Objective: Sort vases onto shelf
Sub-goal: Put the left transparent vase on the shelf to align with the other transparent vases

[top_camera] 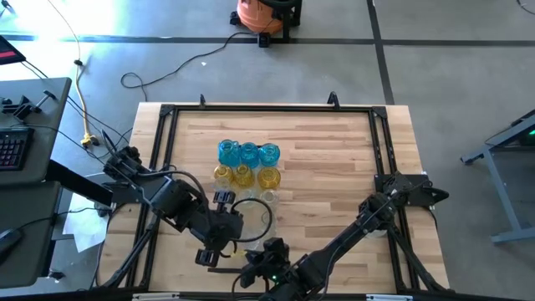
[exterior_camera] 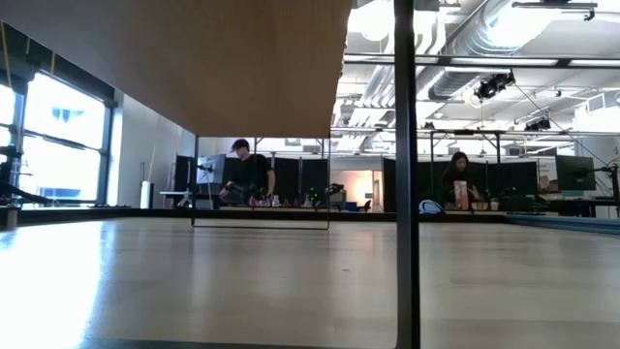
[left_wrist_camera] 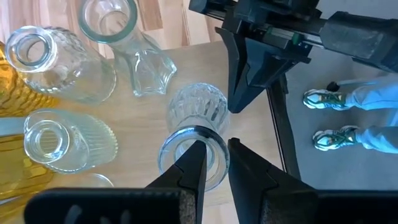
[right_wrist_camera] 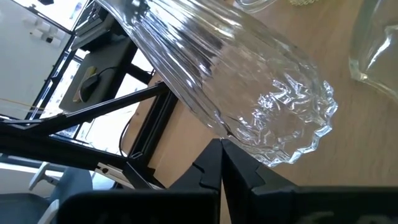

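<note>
Three blue vases (top_camera: pixel 248 153) and three yellow vases (top_camera: pixel 244 176) stand upright in two rows mid-table. Nearer the front edge, clear vases (left_wrist_camera: pixel 62 140) stand on their bases on a pale smooth panel, the shelf (left_wrist_camera: pixel 140 121). My left gripper (left_wrist_camera: pixel 216 144) is shut on one ribbed clear vase (left_wrist_camera: pixel 196 109), which is tilted. My right gripper (right_wrist_camera: pixel 221 149) is shut, with its tips beside that vase's lower body. In the high view both grippers (top_camera: pixel 230 227) (top_camera: pixel 263 251) are near the table's front edge. The low view shows neither vases nor grippers. My left gripper pinches the clear vase's mouth rim (left_wrist_camera: pixel 219 149), with one finger (left_wrist_camera: pixel 193 165) inside the mouth and one (left_wrist_camera: pixel 249 171) outside. The fingers slant steeply down from above. The vase is tilted; whether its base rests on the panel cannot be told. My right gripper's shut tips (right_wrist_camera: pixel 219 155) stand close under the vase's ribbed body near its fluted base (right_wrist_camera: pixel 292 137); whether they touch it I cannot tell.
Black frame rails (top_camera: pixel 167 167) run around the work area, and one rail (left_wrist_camera: pixel 277 137) lies close beside the held vase. Beyond the table edge a person's shoes (left_wrist_camera: pixel 326 99) stand on the floor. Bare planks (top_camera: pixel 334 167) lie to the right of the vases.
</note>
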